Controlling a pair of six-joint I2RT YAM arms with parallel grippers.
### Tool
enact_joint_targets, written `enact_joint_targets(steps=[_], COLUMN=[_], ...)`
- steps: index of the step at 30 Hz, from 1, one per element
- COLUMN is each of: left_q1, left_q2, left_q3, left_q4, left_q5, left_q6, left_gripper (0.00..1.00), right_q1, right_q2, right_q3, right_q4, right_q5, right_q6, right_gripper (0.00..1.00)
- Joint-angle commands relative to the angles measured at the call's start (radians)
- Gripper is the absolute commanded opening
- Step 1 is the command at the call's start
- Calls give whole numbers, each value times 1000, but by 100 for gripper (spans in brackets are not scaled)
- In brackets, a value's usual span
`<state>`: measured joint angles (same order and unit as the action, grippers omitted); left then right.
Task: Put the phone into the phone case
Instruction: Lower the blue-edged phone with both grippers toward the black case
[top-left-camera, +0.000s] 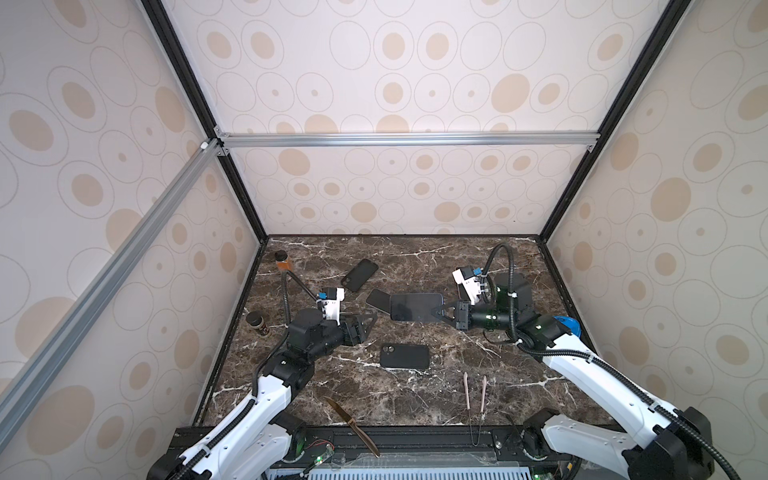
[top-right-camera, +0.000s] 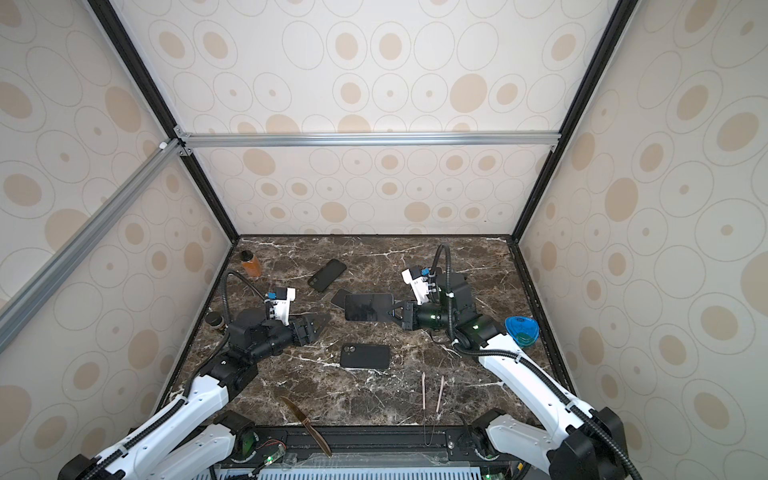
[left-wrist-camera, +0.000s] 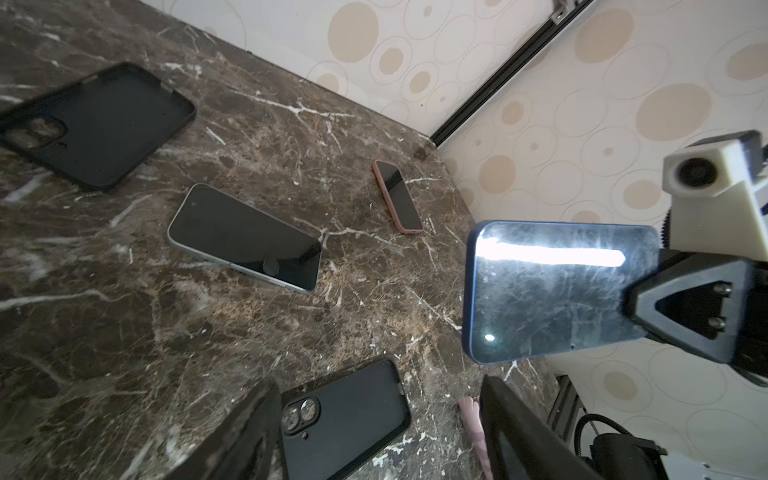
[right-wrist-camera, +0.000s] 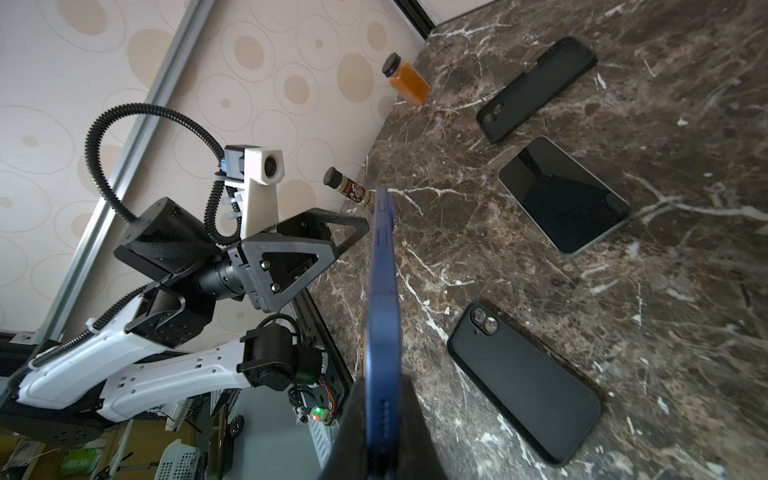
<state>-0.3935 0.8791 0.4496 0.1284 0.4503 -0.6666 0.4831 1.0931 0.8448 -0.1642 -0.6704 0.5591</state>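
My right gripper is shut on one short end of a blue phone, holding it flat above the marble table. A black phone case lies nearer the front, back up, camera rings showing. A second black phone case lies farther back. My left gripper hovers open and empty to the left of the blue phone. A dark-screened phone lies apart from the held one.
An orange bottle and a dark spice jar stand along the left wall. A knife and pink tongs lie at the front edge. A blue bowl sits behind the right arm. A pink-rimmed phone lies farther back.
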Motion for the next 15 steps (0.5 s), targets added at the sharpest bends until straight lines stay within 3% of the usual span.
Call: enact_joint_targets(steps=[1, 15], left_q1=[3, 1], left_q2=[25, 83], left_q3=[8, -135], left_q4=[-49, 63], left_q5=[6, 90], left_q6=[26, -55], left_gripper=[75, 69], right_q1=[-3, -2], right_q2=[-7, 98], right_q3=[-7, -87], right_q4=[-39, -58], right_q5=[12, -71], right_q6=[-10, 42], right_gripper=[0, 0])
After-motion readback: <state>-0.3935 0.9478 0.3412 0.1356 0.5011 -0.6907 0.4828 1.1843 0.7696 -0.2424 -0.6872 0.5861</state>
